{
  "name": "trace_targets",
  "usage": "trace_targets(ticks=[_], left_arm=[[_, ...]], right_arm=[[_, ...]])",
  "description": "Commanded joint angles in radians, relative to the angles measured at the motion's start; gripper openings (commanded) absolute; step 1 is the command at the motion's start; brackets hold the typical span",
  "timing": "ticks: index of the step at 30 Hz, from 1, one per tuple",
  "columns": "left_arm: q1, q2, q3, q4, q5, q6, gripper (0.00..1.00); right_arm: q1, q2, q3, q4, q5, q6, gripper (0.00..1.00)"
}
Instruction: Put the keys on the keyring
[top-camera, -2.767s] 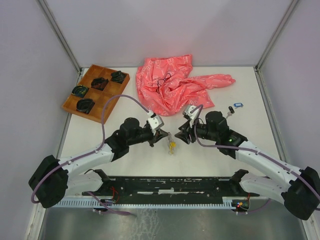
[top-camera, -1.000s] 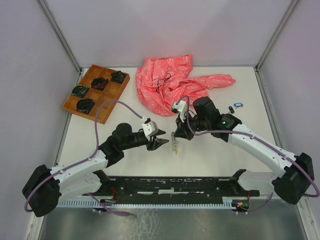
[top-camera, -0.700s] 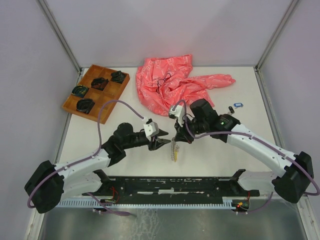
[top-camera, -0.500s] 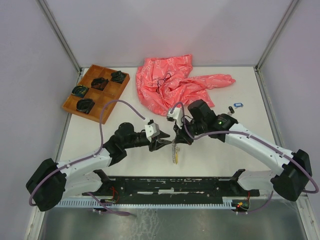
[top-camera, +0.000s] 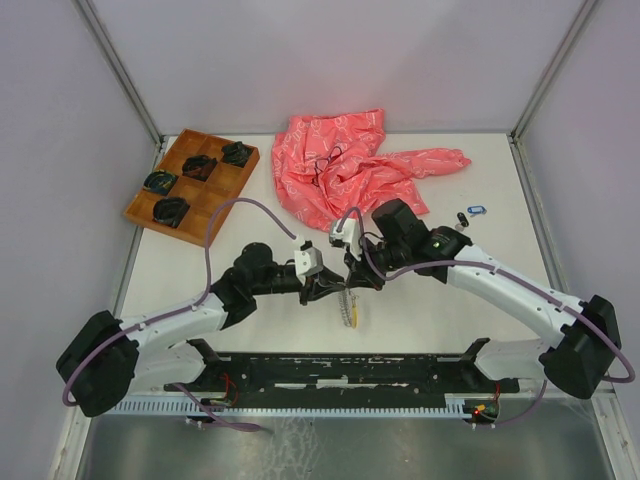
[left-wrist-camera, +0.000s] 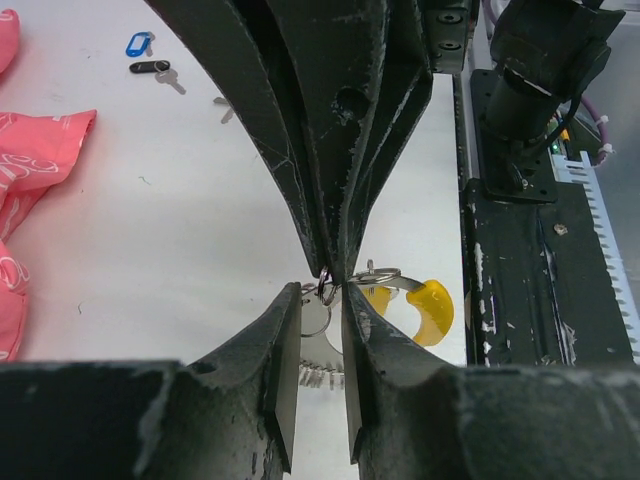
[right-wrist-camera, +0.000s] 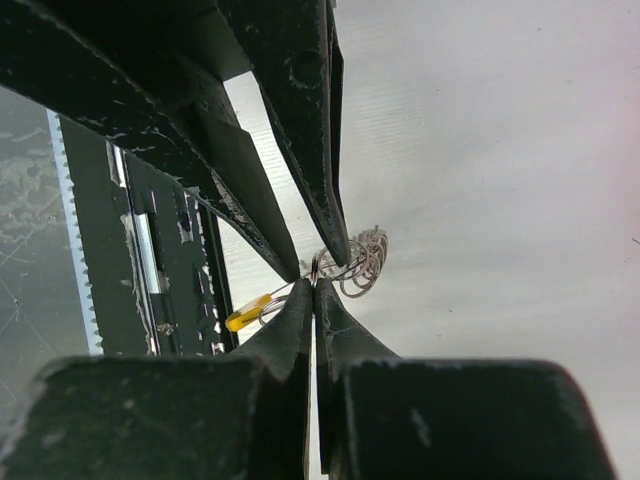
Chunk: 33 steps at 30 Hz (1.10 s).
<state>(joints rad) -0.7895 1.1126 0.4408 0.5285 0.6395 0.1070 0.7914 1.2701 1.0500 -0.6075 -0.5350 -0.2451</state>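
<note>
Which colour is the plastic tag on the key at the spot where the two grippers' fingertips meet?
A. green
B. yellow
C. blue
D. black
B: the left wrist view shows a yellow tag just past the left gripper, while the blue-tagged key and black-tagged key lie far off on the table.

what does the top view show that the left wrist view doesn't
Only top: the wooden tray.
Only left wrist: the right gripper shut on the ring, and the left gripper open around a silver piece just below it.
Both: the pink cloth, blue-tagged key, black key and yellow key.
</note>
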Motion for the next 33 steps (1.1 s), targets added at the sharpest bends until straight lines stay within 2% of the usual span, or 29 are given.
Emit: trace_targets(ticks=[1, 4, 7, 9, 13, 18, 28, 33], left_arm=[[-0.004, 0.012, 0.051, 0.031, 0.031, 0.008, 0.28], [-0.004, 0.021, 0.061, 0.017, 0.047, 0.01, 0.23], [-0.004, 0.026, 0.067, -0.001, 0.057, 0.012, 0.11], [-0.004, 0.018, 0.063, -0.004, 0.049, 0.012, 0.03], [-0.005, -0.025, 0.014, 0.064, -0.02, -0.017, 0.03], [-0.004, -0.087, -0.102, 0.281, -0.148, -0.107, 0.03], [-0.004, -0.142, -0.191, 0.527, -0.228, -0.198, 0.03], [-0.004, -0.146, -0.207, 0.59, -0.211, -0.222, 0.03]], right_arm=[[0.012, 0.0, 0.055, 0.029, -0.042, -0.032, 0.02], [0.015, 0.0, 0.056, 0.032, -0.043, -0.039, 0.02], [0.017, 0.0, 0.053, 0.036, -0.044, -0.045, 0.05], [0.018, -0.004, 0.049, 0.042, -0.043, -0.044, 0.11], [0.017, -0.05, 0.009, 0.1, -0.004, -0.022, 0.23], [0.013, -0.158, -0.089, 0.241, 0.018, 0.012, 0.34], [-0.04, -0.325, -0.32, 0.564, 0.001, 0.056, 0.35], [-0.049, -0.387, -0.45, 0.77, -0.015, 0.042, 0.33]])
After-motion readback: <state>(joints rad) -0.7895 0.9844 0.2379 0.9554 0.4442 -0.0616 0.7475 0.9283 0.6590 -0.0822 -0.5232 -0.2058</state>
